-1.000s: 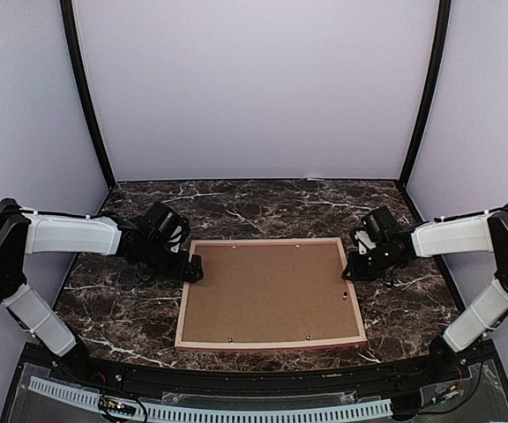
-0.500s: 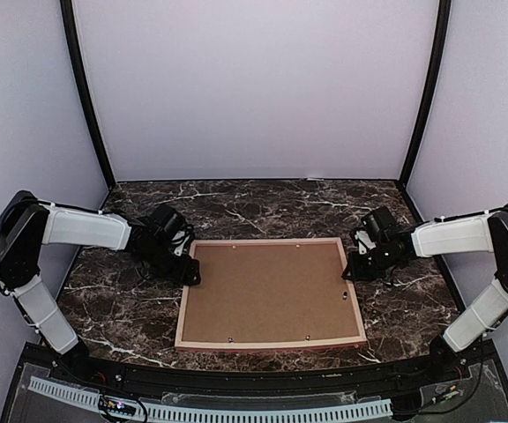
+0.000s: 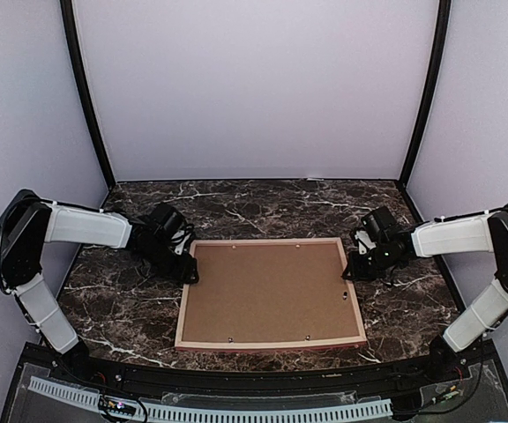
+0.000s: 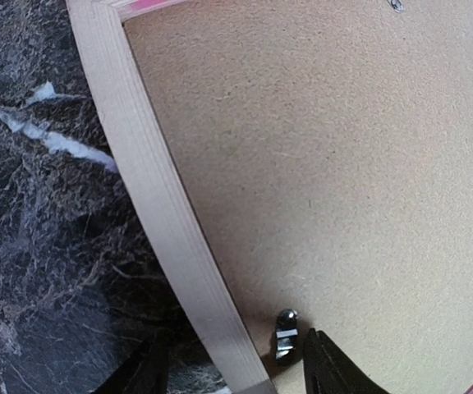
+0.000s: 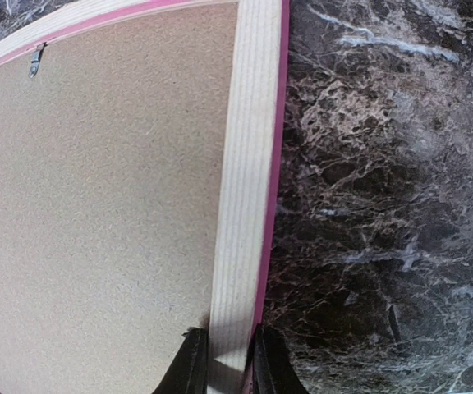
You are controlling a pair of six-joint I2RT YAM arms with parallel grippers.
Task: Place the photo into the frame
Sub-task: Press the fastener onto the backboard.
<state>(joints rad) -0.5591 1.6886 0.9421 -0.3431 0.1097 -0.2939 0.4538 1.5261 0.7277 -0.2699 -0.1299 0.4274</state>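
On the dark, white-veined marble table (image 3: 263, 207) the pale-wood, pink-edged frame (image 3: 272, 342) lies flat mid-table, back up, around a brown fibrous backing board (image 3: 267, 291), the right gripper (image 5: 230, 365) clamping its right rail, the left gripper (image 4: 236, 371) straddling the left rail, jaws apart (beside a small metal tab (image 4: 286, 332)).

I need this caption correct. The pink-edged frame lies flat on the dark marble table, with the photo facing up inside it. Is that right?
Not quite: a brown backing board faces up inside the frame, not the photo, which shows nowhere. The top external view makes this plain. The frame does lie flat on the dark marble table.
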